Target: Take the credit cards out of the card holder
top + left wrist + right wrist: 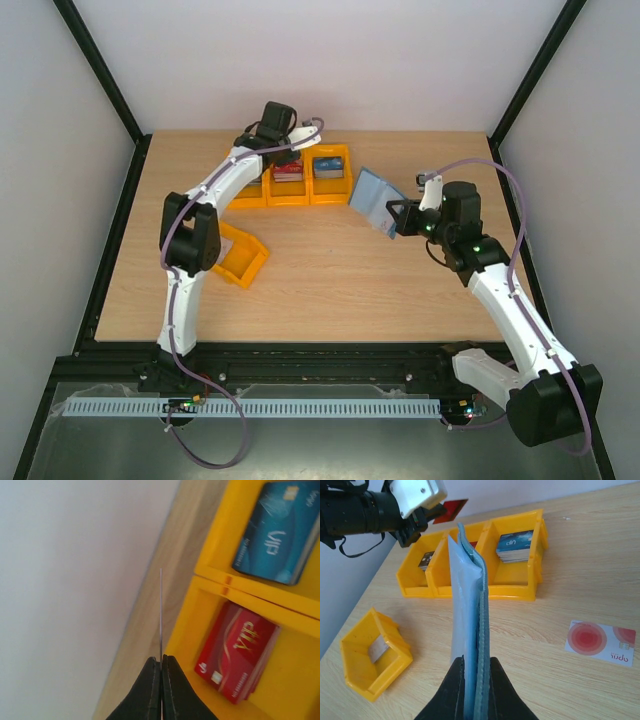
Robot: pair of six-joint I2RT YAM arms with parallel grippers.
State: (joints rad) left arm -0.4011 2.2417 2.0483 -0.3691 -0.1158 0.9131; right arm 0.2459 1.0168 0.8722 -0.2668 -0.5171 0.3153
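Observation:
My right gripper (476, 660) is shut on the teal-blue card holder (470, 595) and holds it upright on edge above the table, also in the top view as the card holder (373, 200). A white credit card with a red round mark (600, 642) lies flat on the wood to the right of it. My left gripper (161, 659) is shut on a thin card (161, 615) seen edge-on, at the back beside the yellow bins. From the right wrist view that card (452, 510) shows a red face.
Three joined yellow bins (290, 195) stand at the back, one with red VIP cards (237, 655), one with blue VIP cards (275, 532). A fourth yellow bin (242, 258) stands at an angle beside the left arm. White walls close in on three sides.

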